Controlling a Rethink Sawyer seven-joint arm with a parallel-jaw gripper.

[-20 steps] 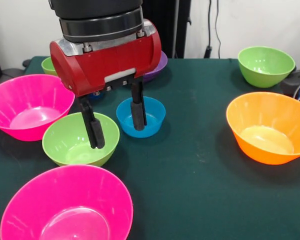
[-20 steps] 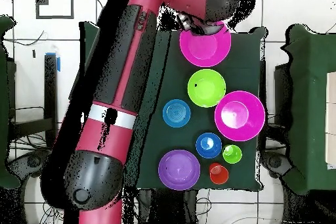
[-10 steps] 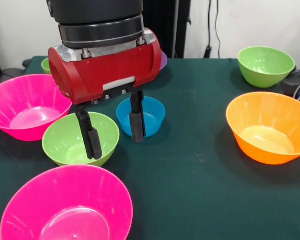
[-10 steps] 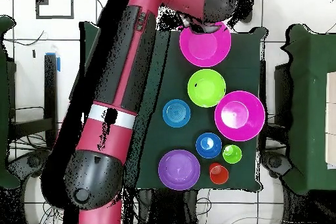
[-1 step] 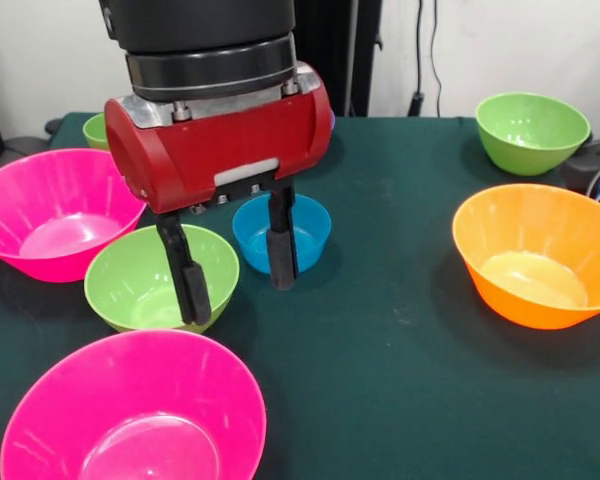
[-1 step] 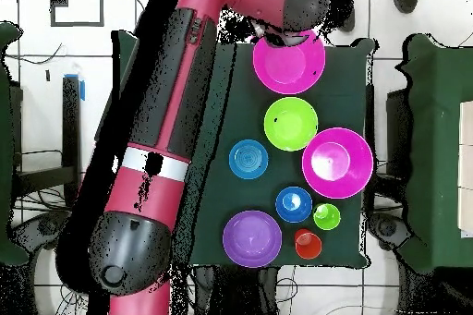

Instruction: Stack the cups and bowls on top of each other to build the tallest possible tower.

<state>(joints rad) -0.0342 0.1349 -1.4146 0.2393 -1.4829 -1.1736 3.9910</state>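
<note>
- Your end effector (image 5: 238,278) is hanging released, its two black fingers (image 5: 193,285) spread wide with nothing between them.
- One finger is reaching down in front of the green bowl (image 5: 140,285); the other is showing in front of the blue bowl's (image 5: 305,228) near rim. Whether either is touching, you cannot tell from the front view.
- You are looking at bowls lying singly on the green counter (image 5: 400,300); no tower is showing in either view.
- The green bowl is sitting between two pink bowls: one beside it at the counter's edge (image 5: 40,210), one nearest the camera (image 5: 130,420). All three are looking empty.
- The orange bowl (image 5: 540,255) is standing well apart at the other side, empty, with a second green bowl (image 5: 530,128) behind it.
- In the overhead view you are seeing a purple bowl (image 6: 251,237), a second blue bowl (image 6: 293,204), the green cup (image 6: 326,216) and the orange cup (image 6: 308,244) clustered near the base end, each standing alone.
</note>
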